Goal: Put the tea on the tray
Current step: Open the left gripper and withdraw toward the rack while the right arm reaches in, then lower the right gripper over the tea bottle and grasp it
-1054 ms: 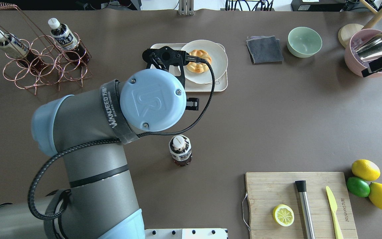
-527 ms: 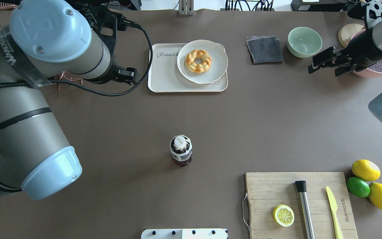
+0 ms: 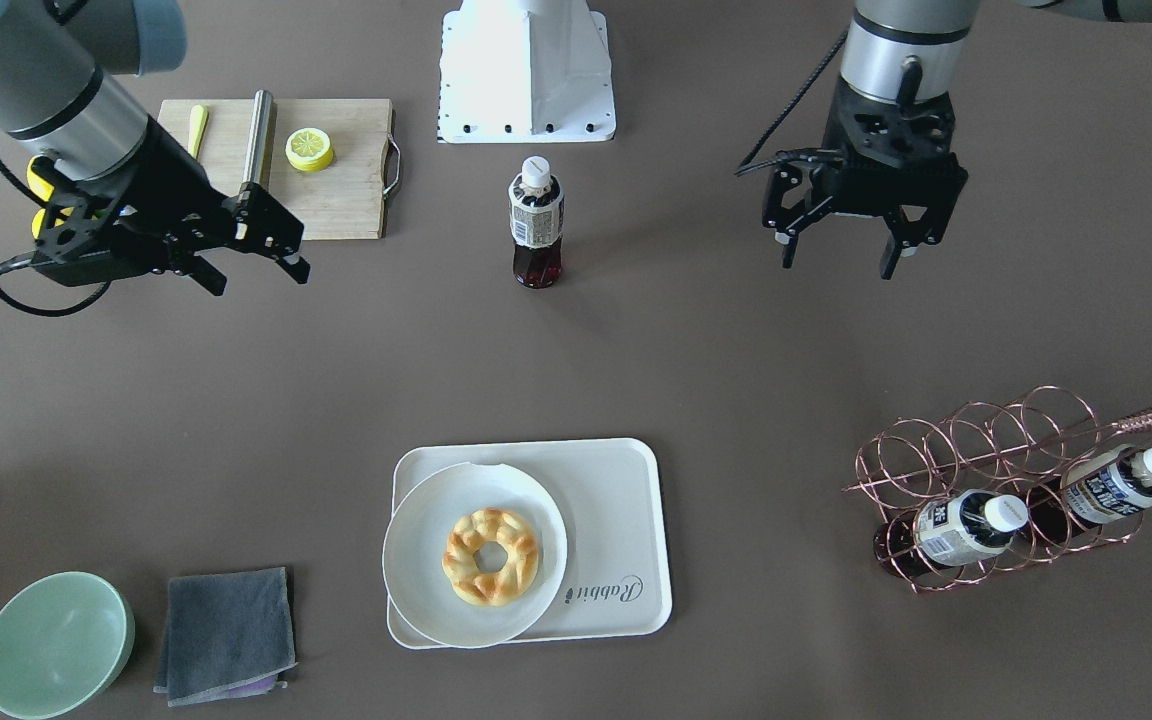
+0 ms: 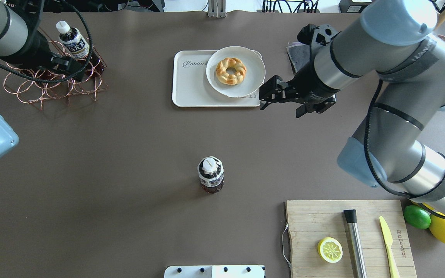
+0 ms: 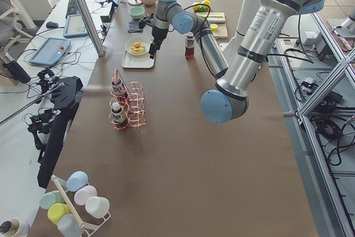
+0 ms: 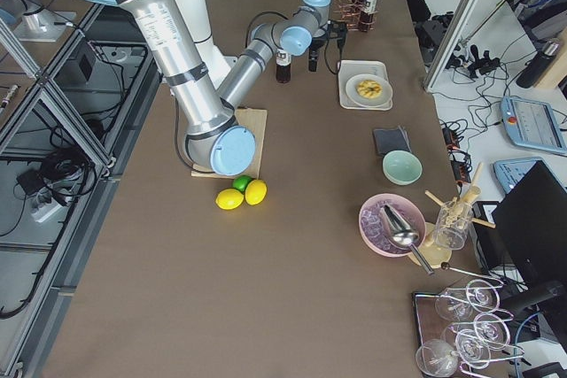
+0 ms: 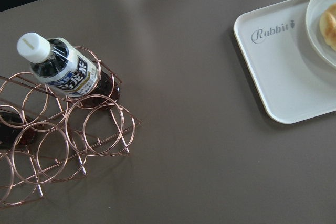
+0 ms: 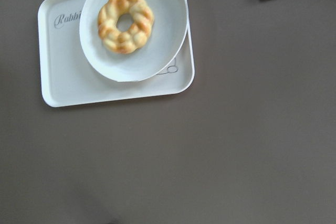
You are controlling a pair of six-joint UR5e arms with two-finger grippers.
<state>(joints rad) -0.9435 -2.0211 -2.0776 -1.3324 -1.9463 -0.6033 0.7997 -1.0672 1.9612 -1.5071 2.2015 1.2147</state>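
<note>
While both arms hang in the air, the brown worktop (image 4: 129, 135) carries everything else. The right arm (image 4: 381, 58) reaches over the right half. The right claw (image 3: 258, 280) is raised clear of the surface, its fingers spread apart with nothing between them. The left arm (image 3: 901, 40) stands over the left half, and the left claw (image 3: 836, 265) points down, also spread and empty.

A wooden cutting board (image 4: 323, 216) lies by the robot's edge, well short of the right end. On it are a lemon half (image 4: 330, 250), a steel rod with a black tip (image 4: 354, 243) and a yellow knife (image 4: 388, 243). Two lemons (image 6: 230, 199) and a lime (image 4: 416, 217) sit just beside it, toward the right end.

A copper wire rack (image 3: 996, 470) stands near the far edge, well short of the left end, with two bottles (image 3: 966, 525) lying tilted in its rings. The tray (image 4: 191, 88) rests near the middle of the far edge, lettered "Rabbit". A round white plate (image 4: 253, 61) sits on its right part, its rim lapping over the tray's rim, and holds a braided bread ring (image 4: 231, 71).

Farther along the far edge toward the right end lie a pale green bowl (image 3: 56, 645) and a folded grey cloth (image 3: 226, 630).

The tea (image 4: 211, 179) stands upright on the bare worktop, about midway along its length and nearer the robot's edge. It is well apart from the tray and touched by neither claw.
</note>
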